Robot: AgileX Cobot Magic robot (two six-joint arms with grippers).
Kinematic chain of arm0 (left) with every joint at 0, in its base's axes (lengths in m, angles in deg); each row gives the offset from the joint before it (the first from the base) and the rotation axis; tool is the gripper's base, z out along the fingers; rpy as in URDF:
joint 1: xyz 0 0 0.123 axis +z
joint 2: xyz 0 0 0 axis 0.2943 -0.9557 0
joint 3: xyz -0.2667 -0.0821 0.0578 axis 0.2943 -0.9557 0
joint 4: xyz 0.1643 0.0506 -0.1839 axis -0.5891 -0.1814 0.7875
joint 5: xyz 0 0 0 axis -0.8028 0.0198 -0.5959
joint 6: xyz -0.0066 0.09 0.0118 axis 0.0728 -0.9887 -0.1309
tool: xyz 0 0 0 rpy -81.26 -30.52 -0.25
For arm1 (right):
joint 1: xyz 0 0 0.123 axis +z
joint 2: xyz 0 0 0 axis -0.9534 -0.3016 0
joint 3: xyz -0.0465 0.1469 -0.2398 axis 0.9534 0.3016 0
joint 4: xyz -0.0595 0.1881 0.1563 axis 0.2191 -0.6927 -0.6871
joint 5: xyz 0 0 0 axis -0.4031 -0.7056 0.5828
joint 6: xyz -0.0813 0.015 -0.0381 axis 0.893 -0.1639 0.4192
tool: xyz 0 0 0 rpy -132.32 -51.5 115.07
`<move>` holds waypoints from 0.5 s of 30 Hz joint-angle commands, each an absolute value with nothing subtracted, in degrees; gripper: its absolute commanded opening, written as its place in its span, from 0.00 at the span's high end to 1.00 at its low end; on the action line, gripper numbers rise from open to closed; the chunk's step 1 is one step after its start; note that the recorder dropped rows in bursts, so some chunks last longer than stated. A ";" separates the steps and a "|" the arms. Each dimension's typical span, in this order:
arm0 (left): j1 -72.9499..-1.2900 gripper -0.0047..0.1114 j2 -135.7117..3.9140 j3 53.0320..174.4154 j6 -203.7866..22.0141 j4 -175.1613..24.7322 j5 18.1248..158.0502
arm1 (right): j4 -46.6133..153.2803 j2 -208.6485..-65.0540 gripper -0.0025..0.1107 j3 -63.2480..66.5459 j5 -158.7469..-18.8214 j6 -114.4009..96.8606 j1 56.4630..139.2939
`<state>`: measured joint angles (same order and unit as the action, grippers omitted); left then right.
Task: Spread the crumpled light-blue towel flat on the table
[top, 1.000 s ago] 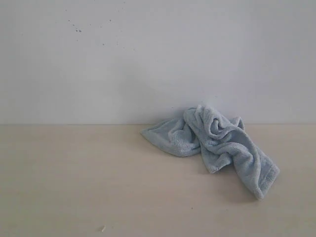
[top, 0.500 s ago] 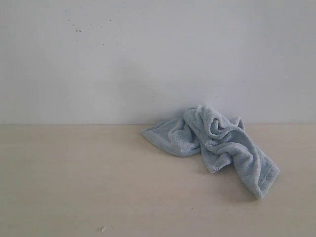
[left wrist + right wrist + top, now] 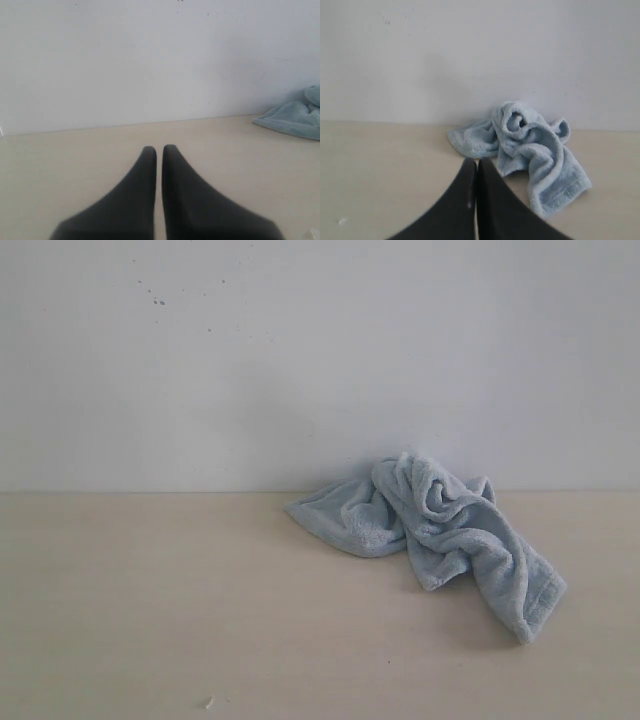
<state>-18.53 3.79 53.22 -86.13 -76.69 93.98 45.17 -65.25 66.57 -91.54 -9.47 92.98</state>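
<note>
Towel [image 3: 440, 530] sat crumpled in the right half of the exterior view, a little below the frame's middle height. It was a pale blue, fluffy heap resting on the desk [image 3: 150, 620], close to the line where the desk met the white wall [image 3: 300, 360]. One flatter lobe of cloth spread toward the centre of the frame, a knot of folds rose at the heap's top, and a longer tail with a hemmed edge ran toward the lower right, a faint shadow beneath it. Near the bottom edge, left of centre, a tiny white speck [image 3: 208, 703] lay on the desk, well apart from the towel. A few dark flecks [image 3: 158, 300] marked the wall in the upper left of the frame. In the left wrist view the left pincer [image 3: 159, 149] had its two dark fingers drawn almost together, only a thin slit between the tips, with nothing held — just a part of the towel showed there, well away from the tips. In the right wrist view the right pincer [image 3: 476, 162] was closed tip to tip, also holding nothing — the towel lay ahead of its tips, apart from them.
</note>
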 commanded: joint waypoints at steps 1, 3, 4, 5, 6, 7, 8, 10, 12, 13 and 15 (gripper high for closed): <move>-18.39 0.92 3.91 53.03 -85.89 -76.27 93.95 | 45.08 -65.05 0.98 66.55 -81.72 -23.43 93.00; -18.39 0.92 3.91 53.03 -85.89 -76.27 93.95 | 45.08 -65.05 0.98 66.55 -78.62 -31.17 93.00; -18.39 0.92 3.91 53.03 -85.89 -76.27 93.95 | 45.08 -65.05 0.98 66.55 -77.50 -33.60 93.00; -18.39 0.92 3.91 53.03 -85.89 -76.27 93.95 | 45.08 -65.05 0.98 66.55 -76.09 -35.85 93.00; -18.39 0.92 3.91 53.03 -85.89 -76.27 93.95 | 45.08 -65.05 0.98 66.55 -74.57 -36.99 93.00; -18.39 0.92 3.91 53.03 -85.89 -76.27 93.95 | 45.08 -65.05 0.98 66.55 -73.10 -38.21 93.00; -18.39 0.92 3.91 53.03 -85.89 -76.27 93.95 | 45.08 -65.05 0.98 66.55 -71.79 -39.29 93.00; -18.39 0.92 3.91 53.03 -85.89 -76.27 93.95 | 45.08 -65.05 0.98 66.55 -71.01 -41.34 93.00; -18.39 0.92 3.91 53.03 -85.89 -76.27 93.95 | 45.08 -65.05 0.98 66.55 -73.93 -46.74 93.00; -18.39 0.92 3.91 53.03 -85.89 -76.27 93.95 | 45.08 -65.05 0.98 65.60 -76.54 -49.22 93.00; -18.39 0.92 3.91 53.03 -85.89 -76.27 93.95 | 45.59 -65.05 0.98 62.33 -80.45 -49.53 93.00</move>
<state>-18.53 3.79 53.22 -86.13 -76.69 93.98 44.96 -65.25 65.69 -76.19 -46.72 92.98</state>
